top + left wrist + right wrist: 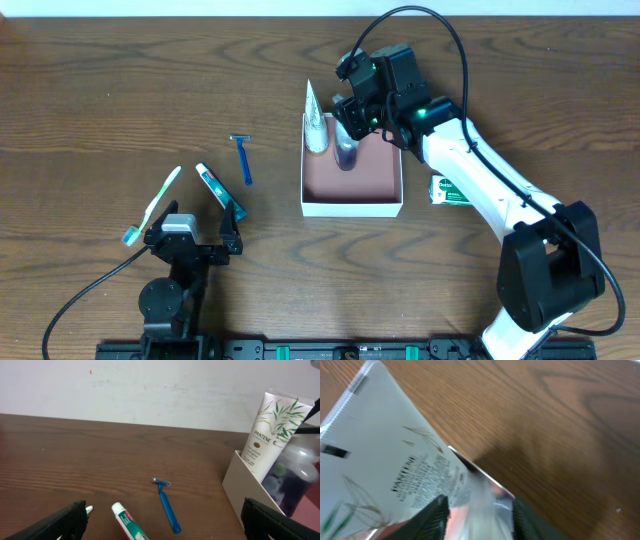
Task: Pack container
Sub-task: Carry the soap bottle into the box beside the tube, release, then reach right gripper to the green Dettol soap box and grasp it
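Where the container (352,207) sits open at the middle of the table (90,90), the right gripper (350,128) reaches over its far wall, letting go of a clear bottle (346,154) standing inside, beside a white tube (315,120) in its far-left corner. Well left of the container, the left gripper (195,230) is spread wide, grasping nothing — a blue razor (243,160) lies between them.

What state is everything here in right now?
box: open, tube and bottle inside.
tube: standing in a box corner.
bottle: upright, being released by right pincer.
right pincer: opening, releasing bottle.
left pincer: open, empty.
razor: lying on table.
toothpaste: lying on table.
toothbrush: lying on table.
soap box: lying on table.
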`<action>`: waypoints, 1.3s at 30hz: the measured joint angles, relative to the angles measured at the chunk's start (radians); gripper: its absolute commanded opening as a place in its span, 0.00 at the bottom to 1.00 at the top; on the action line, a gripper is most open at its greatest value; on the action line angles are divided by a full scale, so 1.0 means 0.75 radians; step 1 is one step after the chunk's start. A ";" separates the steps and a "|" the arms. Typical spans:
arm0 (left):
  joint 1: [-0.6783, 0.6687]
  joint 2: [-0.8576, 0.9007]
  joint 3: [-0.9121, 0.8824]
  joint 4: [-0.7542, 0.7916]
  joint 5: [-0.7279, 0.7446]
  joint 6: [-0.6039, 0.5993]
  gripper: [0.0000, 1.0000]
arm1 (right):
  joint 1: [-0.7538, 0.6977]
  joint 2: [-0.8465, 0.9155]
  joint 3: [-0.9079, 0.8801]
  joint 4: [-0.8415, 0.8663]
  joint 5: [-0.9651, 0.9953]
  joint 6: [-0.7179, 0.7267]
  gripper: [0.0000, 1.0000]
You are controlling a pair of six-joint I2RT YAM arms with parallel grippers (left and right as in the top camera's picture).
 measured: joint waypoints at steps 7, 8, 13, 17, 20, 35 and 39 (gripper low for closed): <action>0.000 -0.001 0.001 0.000 0.000 0.000 0.98 | 0.003 -0.001 0.001 0.018 -0.003 0.002 0.49; 0.000 0.000 0.000 0.000 0.000 0.000 0.98 | 0.003 -0.001 0.001 0.030 -0.003 0.002 0.49; 0.000 -0.001 0.000 0.000 0.000 0.000 0.98 | 0.003 -0.001 0.003 0.046 -0.003 0.003 0.49; 0.000 0.000 0.000 0.000 0.000 0.000 0.98 | 0.003 -0.012 0.015 0.042 -0.003 0.006 0.50; 0.000 -0.001 0.000 0.000 0.000 0.000 0.98 | 0.003 -0.042 0.026 0.040 -0.003 0.007 0.50; 0.000 -0.001 0.001 -0.001 0.000 0.000 0.98 | -0.298 -0.537 0.062 -0.553 0.085 0.184 0.81; 0.000 -0.001 0.001 0.000 0.000 0.000 0.98 | -0.392 -0.593 0.071 -0.851 0.133 0.204 0.98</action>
